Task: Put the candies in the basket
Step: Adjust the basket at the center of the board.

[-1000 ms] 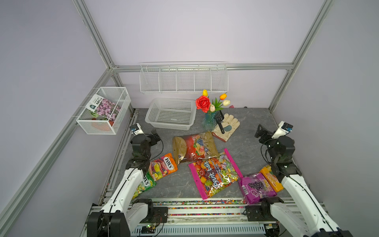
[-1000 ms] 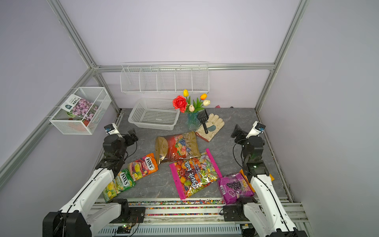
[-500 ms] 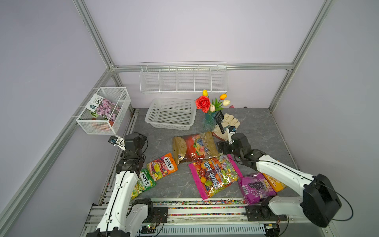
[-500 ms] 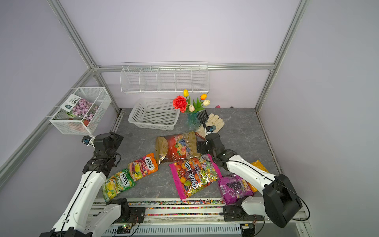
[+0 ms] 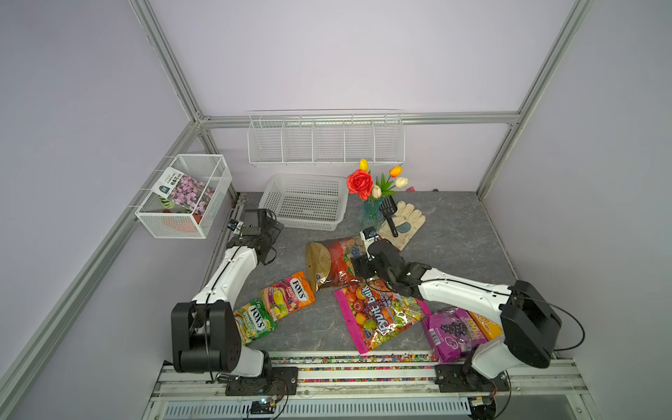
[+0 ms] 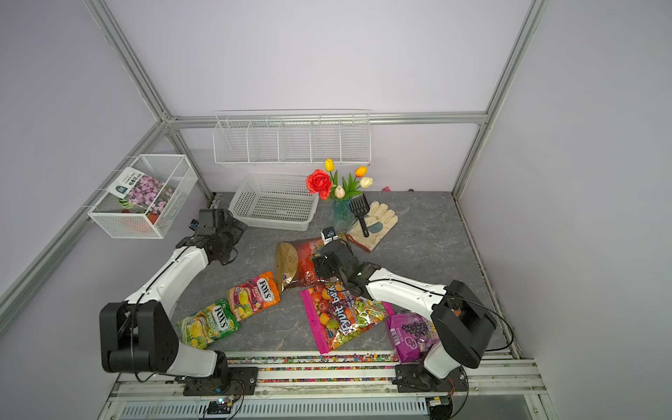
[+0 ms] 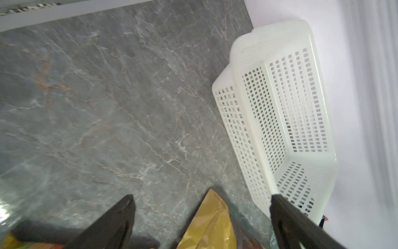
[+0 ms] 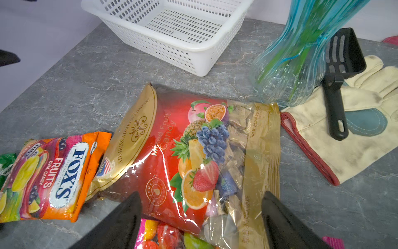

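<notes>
right gripper [image 8: 201, 194] poised over the red fruit candy bag [image 8: 168, 151]
both pincers stand open; the left gripper [image 7: 201, 197] hangs beside the white basket [image 5: 305, 222], and the other candy bags [image 5: 287, 296] lie on the table [image 5: 454, 232] outside it.

A blue glass vase [image 5: 371, 215] of artificial flowers [image 5: 360, 182], a red rose among tulips, stands upright on the grey marbled counter [image 5: 454, 236]. A soiled cream work glove [image 5: 405, 222] lies flat just beside the vase, with a black slotted scoop [image 5: 390, 214] resting on it. Behind and above the vase, a long divided wire rack [image 5: 325, 145] hangs on the back wall. Well apart from the vase, a white wire-mesh box [image 5: 171, 227] on the side wall holds a pink-flower packet [image 5: 187, 191].
</notes>
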`<move>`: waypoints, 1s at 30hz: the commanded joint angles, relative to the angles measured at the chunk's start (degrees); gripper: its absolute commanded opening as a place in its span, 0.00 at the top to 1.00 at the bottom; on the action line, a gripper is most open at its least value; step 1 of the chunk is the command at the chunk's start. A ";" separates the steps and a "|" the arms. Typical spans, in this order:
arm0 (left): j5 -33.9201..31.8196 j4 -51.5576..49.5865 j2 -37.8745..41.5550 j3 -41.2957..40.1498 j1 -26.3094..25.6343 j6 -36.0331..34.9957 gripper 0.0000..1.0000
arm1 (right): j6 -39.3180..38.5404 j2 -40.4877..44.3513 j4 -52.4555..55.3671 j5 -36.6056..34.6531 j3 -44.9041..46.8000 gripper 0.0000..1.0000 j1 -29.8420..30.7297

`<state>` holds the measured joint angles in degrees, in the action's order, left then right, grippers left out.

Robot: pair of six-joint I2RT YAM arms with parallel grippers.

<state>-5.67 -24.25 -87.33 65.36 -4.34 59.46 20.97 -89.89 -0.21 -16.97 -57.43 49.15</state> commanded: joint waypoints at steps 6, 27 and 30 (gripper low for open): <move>-1.73 -15.83 -23.87 28.71 -1.63 -2.04 0.04 | -1.51 2.94 6.36 -0.36 -2.08 0.13 0.76; -7.20 -26.15 -30.42 25.88 -1.37 1.71 0.26 | -1.76 6.66 14.62 -3.58 -3.12 0.13 0.93; -7.33 -26.04 -27.50 20.63 -1.26 1.50 0.26 | 2.07 3.85 20.11 -6.11 -5.30 0.13 0.48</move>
<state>-10.66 -45.04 -117.56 90.35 -6.02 61.17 19.81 -83.46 14.00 -19.86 -60.75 49.84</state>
